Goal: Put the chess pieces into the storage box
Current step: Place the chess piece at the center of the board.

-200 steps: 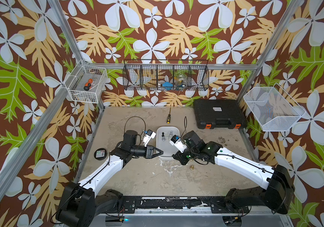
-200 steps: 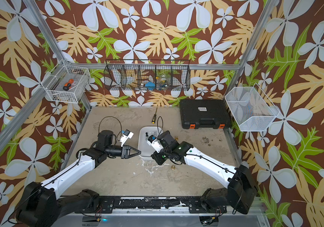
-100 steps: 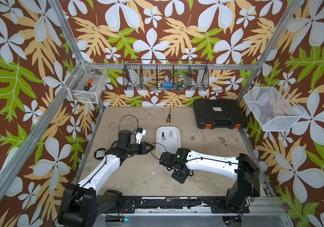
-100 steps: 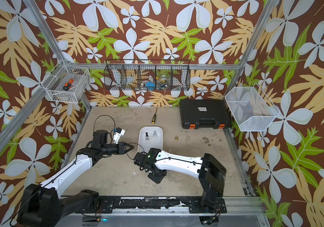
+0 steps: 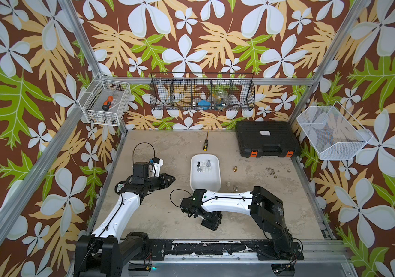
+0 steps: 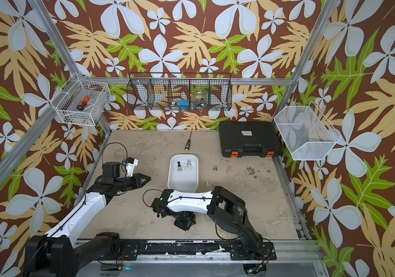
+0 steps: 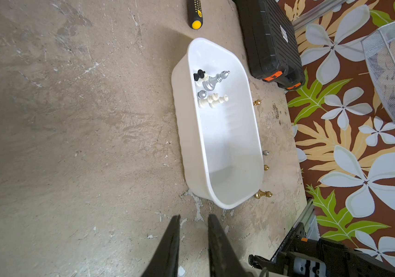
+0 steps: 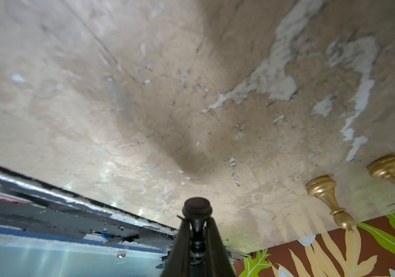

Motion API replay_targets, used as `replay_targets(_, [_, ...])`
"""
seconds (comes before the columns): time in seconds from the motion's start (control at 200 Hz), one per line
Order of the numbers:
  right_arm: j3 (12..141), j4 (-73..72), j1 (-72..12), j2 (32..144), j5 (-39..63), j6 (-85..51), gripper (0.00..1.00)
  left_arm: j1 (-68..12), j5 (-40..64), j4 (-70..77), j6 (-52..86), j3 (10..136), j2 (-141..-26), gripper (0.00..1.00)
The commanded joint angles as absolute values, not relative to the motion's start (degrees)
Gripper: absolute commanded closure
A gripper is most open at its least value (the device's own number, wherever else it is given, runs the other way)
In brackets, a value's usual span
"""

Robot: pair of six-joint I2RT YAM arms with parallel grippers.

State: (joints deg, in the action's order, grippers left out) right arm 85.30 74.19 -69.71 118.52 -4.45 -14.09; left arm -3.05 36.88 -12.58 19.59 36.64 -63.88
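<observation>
— Where are we in the job?

— At the end of a carry, I'd say. My right pincer (image 8: 197,221) is clamped tight on a black piece (image 8: 197,208). It grips the thin stem, and the round base pokes out past the tips. It hangs low over the bare surface (image 8: 143,96) near the front rail, well apart from the storage box (image 5: 205,181).

— And the left one?

— The left pincer (image 7: 193,230) has its jaws a little apart with nothing between them. It points towards the near end of the box and touches nothing.

— What's in the box?

— A small cluster of chess pieces (image 7: 212,88) at the far end: black, silver and cream. The near half is bare.

— What's outside?

— One gold piece (image 5: 235,169) stands alone to the right of the box. A few more pieces (image 5: 228,184) sit just beside its near right corner. Two gold pieces (image 8: 328,199) show in the right wrist view, not far from my pincer.

— So, next?

— I judge I need to open the right pincer where it is and let go of the black piece, low over the bare surface. The loose pieces by that corner look easy to knock, so I'd come in from above rather than sweep low.
</observation>
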Motion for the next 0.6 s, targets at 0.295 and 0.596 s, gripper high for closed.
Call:
replay_targets(0.295, [87.0, 75.2, -69.7, 121.0, -3.9, -13.3, 0.86, -2.9, 38.0, -12.2, 18.6, 36.3, -65.1, 0.76])
replay_targets(0.596, [88.1, 75.0, -69.0, 122.5, -3.4, -13.1, 0.79, -2.9, 38.2, -11.8, 18.6, 36.0, -65.4, 0.76])
